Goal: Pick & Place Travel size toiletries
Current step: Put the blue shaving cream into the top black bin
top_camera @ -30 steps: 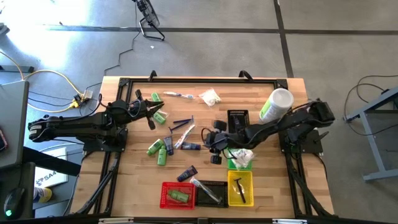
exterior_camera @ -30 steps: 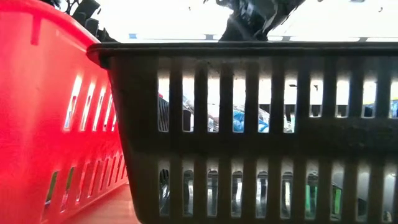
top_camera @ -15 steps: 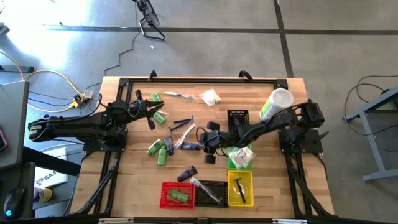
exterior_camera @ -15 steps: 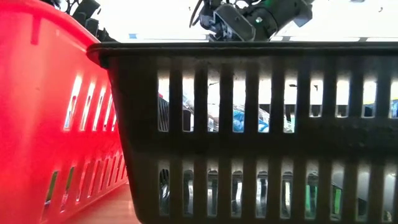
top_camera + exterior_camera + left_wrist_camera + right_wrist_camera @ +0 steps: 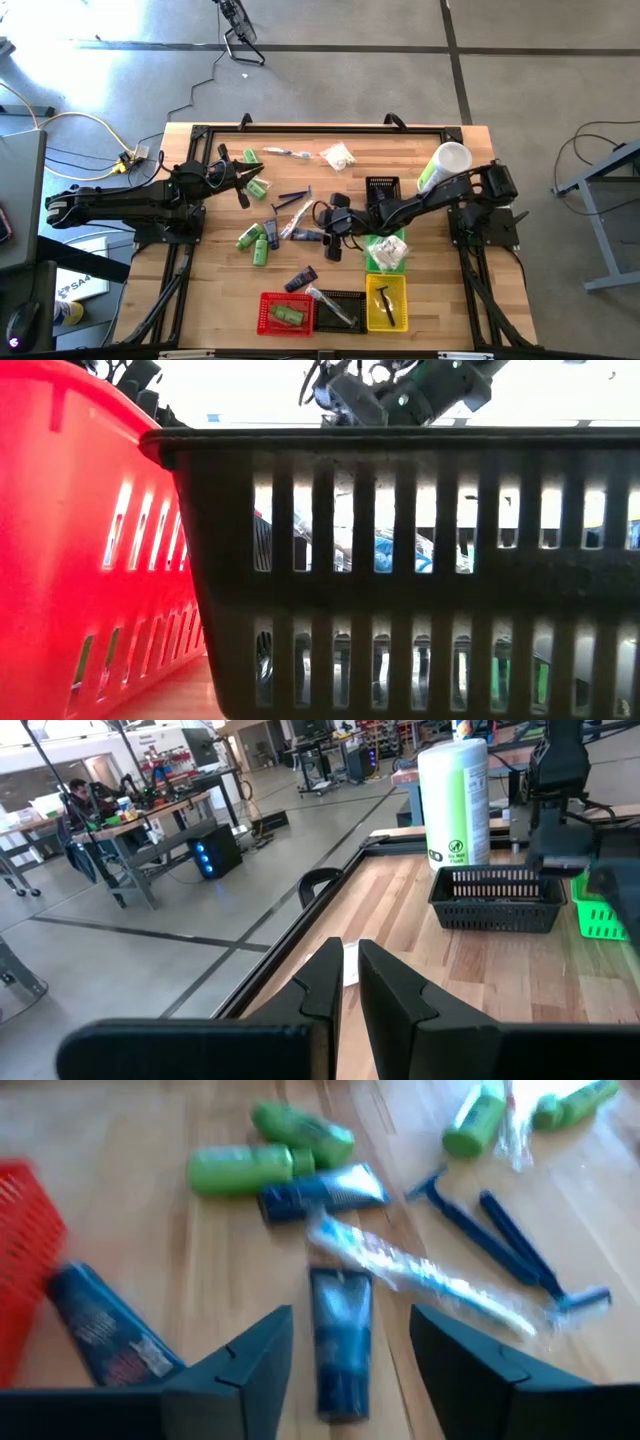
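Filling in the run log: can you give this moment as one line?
right gripper: open, over navy tube | left gripper: shut, waiting at table's left | green basket: white packets

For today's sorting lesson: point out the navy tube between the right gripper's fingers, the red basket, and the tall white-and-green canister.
navy tube [image 5: 340, 1342], right wrist view, middle of its body.
red basket [image 5: 268, 318], high view, left wall.
white-and-green canister [image 5: 456, 805], left wrist view, middle of its label.

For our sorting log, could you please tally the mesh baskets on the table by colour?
Red basket: 1
Black baskets: 2
Yellow basket: 1
Green basket: 1
Total: 5
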### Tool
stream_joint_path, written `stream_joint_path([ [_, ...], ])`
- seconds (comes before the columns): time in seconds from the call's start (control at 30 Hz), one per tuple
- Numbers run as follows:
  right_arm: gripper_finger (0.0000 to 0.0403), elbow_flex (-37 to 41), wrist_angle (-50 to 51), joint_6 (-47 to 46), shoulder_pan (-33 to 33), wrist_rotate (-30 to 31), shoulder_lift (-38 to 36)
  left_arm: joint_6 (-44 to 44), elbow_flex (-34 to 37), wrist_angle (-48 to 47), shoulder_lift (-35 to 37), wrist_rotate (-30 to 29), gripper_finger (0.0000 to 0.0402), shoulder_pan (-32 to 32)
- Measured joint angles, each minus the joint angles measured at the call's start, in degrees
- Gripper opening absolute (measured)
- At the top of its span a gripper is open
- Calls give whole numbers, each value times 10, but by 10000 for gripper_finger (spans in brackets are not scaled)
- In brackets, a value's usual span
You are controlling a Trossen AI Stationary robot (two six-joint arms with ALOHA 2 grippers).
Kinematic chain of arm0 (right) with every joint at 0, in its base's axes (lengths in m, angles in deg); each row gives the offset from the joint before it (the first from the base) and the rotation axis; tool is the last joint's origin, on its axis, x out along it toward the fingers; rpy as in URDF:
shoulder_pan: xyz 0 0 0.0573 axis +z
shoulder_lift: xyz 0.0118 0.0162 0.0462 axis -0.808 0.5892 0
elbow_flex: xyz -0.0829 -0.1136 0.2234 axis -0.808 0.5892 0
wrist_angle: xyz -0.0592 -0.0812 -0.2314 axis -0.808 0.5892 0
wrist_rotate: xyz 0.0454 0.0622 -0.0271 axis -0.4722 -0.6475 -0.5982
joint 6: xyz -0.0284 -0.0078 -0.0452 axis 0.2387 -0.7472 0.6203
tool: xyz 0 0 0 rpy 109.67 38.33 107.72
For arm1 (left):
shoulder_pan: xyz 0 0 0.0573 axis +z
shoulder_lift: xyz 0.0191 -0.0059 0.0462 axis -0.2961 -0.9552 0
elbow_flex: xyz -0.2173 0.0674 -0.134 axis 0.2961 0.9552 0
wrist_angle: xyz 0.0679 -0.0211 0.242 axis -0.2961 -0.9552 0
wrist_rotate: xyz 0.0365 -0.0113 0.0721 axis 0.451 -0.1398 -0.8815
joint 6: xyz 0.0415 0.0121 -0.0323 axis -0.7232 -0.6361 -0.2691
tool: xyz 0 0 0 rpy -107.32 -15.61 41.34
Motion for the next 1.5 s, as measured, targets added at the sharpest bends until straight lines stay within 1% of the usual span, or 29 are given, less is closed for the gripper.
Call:
stream_joint_path([
  [0.13,212,0,-31,0,0,-1,27,3,0,-1,0,0,30,0],
  [0.37,206,0,-70,-11,-2,-5,59,13,0,-3,0,0,30,0],
  [0.5,205,0,-68,-27,-7,-18,59,13,0,-4,0,0,30,0],
  [0.87,205,0,-54,-45,-7,-19,59,13,0,-4,0,0,30,0],
  [1.03,205,0,-22,-45,-7,-14,60,13,0,-4,0,0,30,0],
  [1.23,204,0,-24,-45,-7,-14,60,14,0,-4,0,0,30,0],
  [1.5,204,1,-36,-43,-8,-12,106,15,0,-9,0,0,30,0],
])
